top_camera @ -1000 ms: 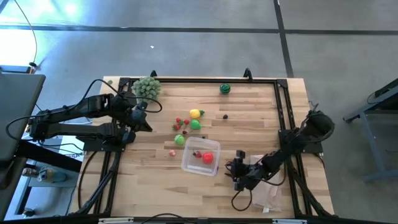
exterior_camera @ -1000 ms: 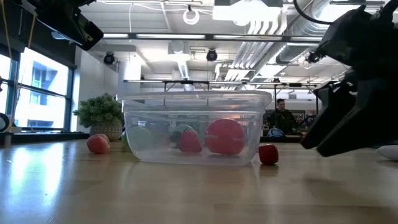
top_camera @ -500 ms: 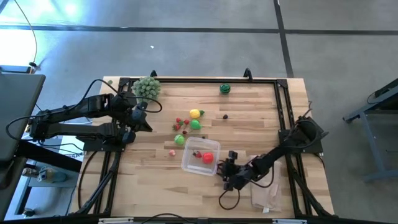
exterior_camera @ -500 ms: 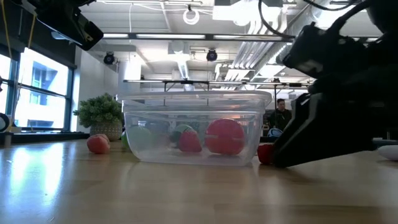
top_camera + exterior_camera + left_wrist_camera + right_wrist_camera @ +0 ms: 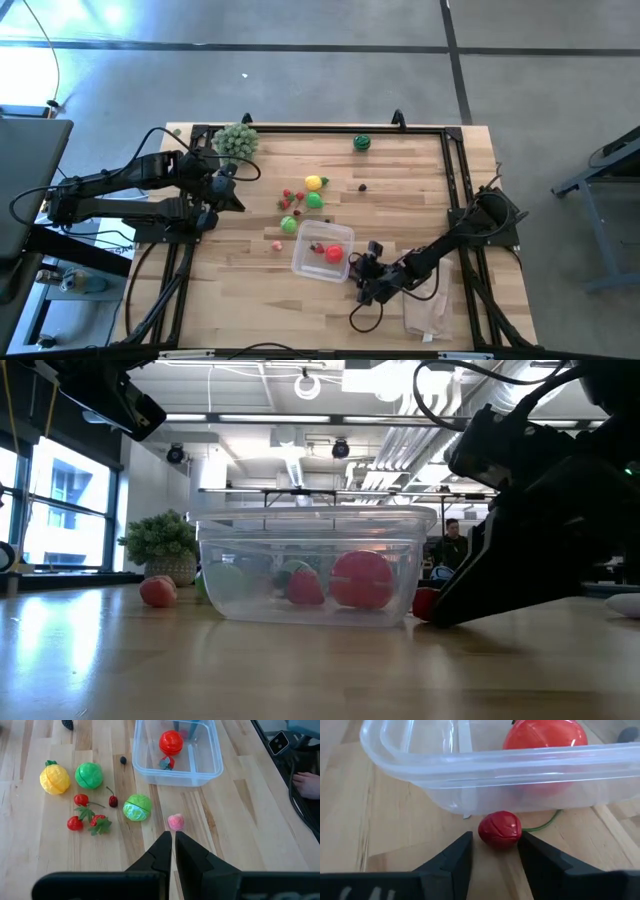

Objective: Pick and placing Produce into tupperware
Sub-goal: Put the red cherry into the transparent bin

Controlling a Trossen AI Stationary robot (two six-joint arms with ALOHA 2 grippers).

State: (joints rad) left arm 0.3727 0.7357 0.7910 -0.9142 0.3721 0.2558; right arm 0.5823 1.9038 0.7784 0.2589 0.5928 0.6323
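Note:
The clear tupperware [image 5: 323, 251] stands near the table's front middle. A red tomato [image 5: 545, 735] and a smaller red piece [image 5: 166, 763] lie inside it. A small red ball [image 5: 500, 829] with a thin green stem rests on the wood against the tupperware's near right wall. My right gripper [image 5: 494, 845] is low at the table, open, with one fingertip on each side of that ball. More produce lies loose left of the tupperware: a yellow one [image 5: 54, 778], two green ones [image 5: 89, 775] [image 5: 137, 807], strawberries [image 5: 95, 823] and a pink one [image 5: 175, 822]. My left gripper [image 5: 173, 837] hangs shut above the table's left part. My right gripper comes in slanting down from the table's right, toward the tupperware wall. Its fingertips [image 5: 527, 845] flank the small red ball's two sides [image 5: 517, 832]. One looks close against it and the other stands a sliver off. I cannot tell whether either touches. The ball sits on the wood.
A grey-green bushy ball [image 5: 236, 140] stands at the far left corner and a dark green striped ball [image 5: 361, 143] at the far edge. A small dark piece [image 5: 363, 186] lies mid-table. A pale translucent bag [image 5: 428, 315] lies near the front right, behind my right arm.
My right gripper has gone toward the table's left and a little down, rolling somewhat, up to the tupperware's right wall and the small red ball. It has kept still for the last half second. The tupperware and the produce have not moved.

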